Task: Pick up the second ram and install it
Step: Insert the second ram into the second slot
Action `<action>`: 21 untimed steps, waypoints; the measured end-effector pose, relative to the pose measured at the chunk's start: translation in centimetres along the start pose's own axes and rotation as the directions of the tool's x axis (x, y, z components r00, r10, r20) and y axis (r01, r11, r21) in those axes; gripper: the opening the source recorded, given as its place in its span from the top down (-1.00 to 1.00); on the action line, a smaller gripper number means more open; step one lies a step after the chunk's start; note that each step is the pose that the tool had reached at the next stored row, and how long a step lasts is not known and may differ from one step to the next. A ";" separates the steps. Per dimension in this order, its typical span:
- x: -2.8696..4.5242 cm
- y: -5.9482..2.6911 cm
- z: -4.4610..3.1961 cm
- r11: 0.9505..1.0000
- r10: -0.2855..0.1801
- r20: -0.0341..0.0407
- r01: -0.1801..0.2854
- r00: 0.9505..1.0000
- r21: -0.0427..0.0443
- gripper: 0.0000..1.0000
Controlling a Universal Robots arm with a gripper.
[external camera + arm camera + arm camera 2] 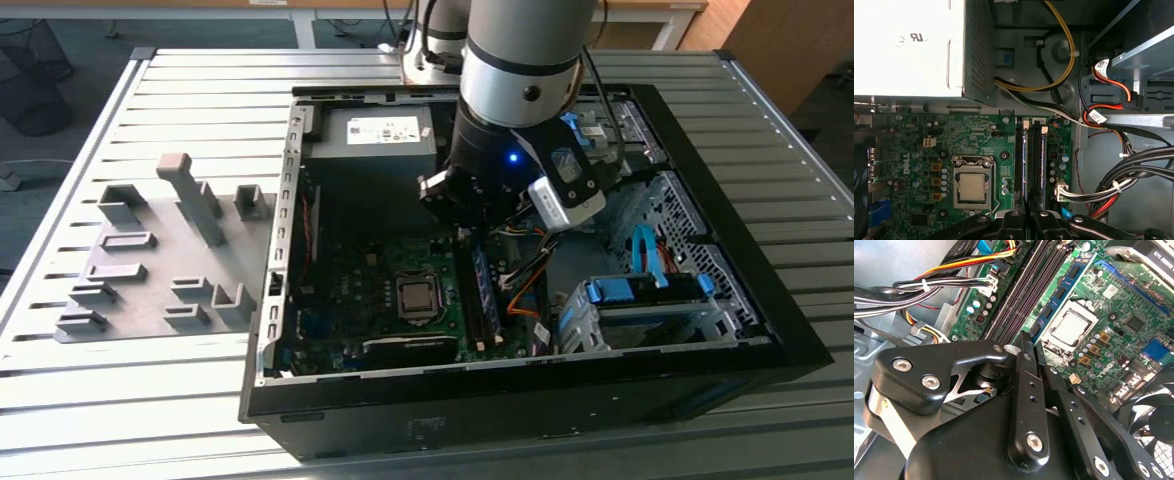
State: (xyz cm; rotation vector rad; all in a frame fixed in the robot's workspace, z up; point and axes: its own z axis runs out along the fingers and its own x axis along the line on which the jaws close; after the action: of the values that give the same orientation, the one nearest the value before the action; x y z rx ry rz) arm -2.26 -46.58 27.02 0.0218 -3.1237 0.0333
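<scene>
Gripper (1029, 347) at frame centre, fingers pinched shut on the second ram (1029, 170), a thin dark strip over the motherboard (914, 150) slots at lower centre; risk: slight tilt or offset, stick jams or misses the slot.

I am making out no wording plainly enough to give except "DELL". In the exterior view a white printed label (378, 130) is sitting on the power supply (327, 140), at eleven o'clock from my hand (470, 232). In the first wrist view, white lettering (906, 165) is showing on the motherboard (914, 132), and small printed tags (1100, 64) are hanging on the cables (1119, 90).
</scene>
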 end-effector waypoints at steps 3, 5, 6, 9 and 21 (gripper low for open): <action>-0.01 -0.14 0.02 1.000 0.000 0.000 0.000 1.000 0.000 0.72; 0.00 -0.40 0.04 1.000 0.000 0.000 0.000 1.000 0.000 0.72; 0.01 -0.48 0.06 1.000 0.000 0.000 0.000 1.000 0.000 0.72; 0.00 -0.55 0.33 1.000 0.003 0.000 -0.003 1.000 0.000 0.72; -0.14 -0.52 2.26 1.000 0.019 0.000 -0.019 1.000 0.000 0.72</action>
State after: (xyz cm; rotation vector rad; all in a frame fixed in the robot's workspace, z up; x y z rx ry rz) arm -2.16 -47.14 24.78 -0.0078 -3.1236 0.0333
